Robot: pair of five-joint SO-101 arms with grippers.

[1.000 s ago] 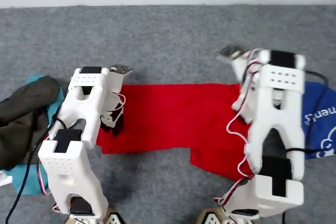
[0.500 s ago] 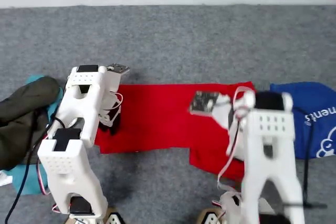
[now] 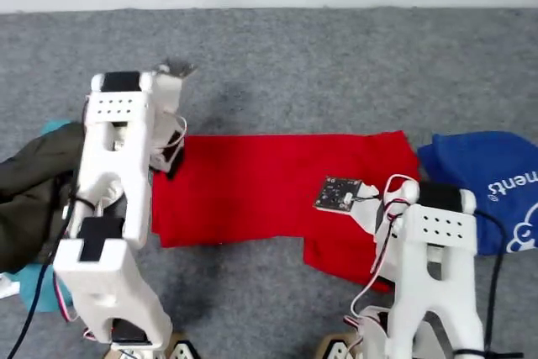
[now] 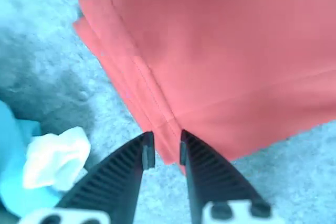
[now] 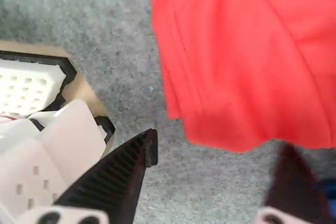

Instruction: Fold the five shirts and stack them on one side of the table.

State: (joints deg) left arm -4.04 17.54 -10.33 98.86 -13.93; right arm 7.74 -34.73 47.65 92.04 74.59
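**While the arms hang over it, a red shirt lies half-folded at mid-frame**

Where the grey, felt-like table cover [image 3: 294, 65] fills the high view, the red shirt [image 3: 252, 187] lies across the centre as a long, smooth band. One extra flap drops toward the lower right of the frame. Its cloth is thin and matte. The left wrist view shows layered edges and a stitched hem line at its end.

A blue shirt [image 3: 479, 182] lies bunched at the right edge of the frame, just beside the red one. It carries white lettering that runs off the frame. At the left edge, a dark olive garment [image 3: 34, 191] lies crumpled on a teal cloth [image 3: 38, 292]. A white crumpled scrap [image 4: 52, 161] lies on the teal.

The left gripper [image 4: 163, 148] hangs above the red shirt's end. Its ribbed black fingers [image 4: 134, 169] stand only a thin slit apart, and nothing is between them. In the high view this white plastic arm [image 3: 109, 208] stands at the left of the frame.

The right gripper [image 5: 218, 150] is spread wide and holds nothing. It hangs over the red flap's edge and the grey cover, at the lower right of the high view.
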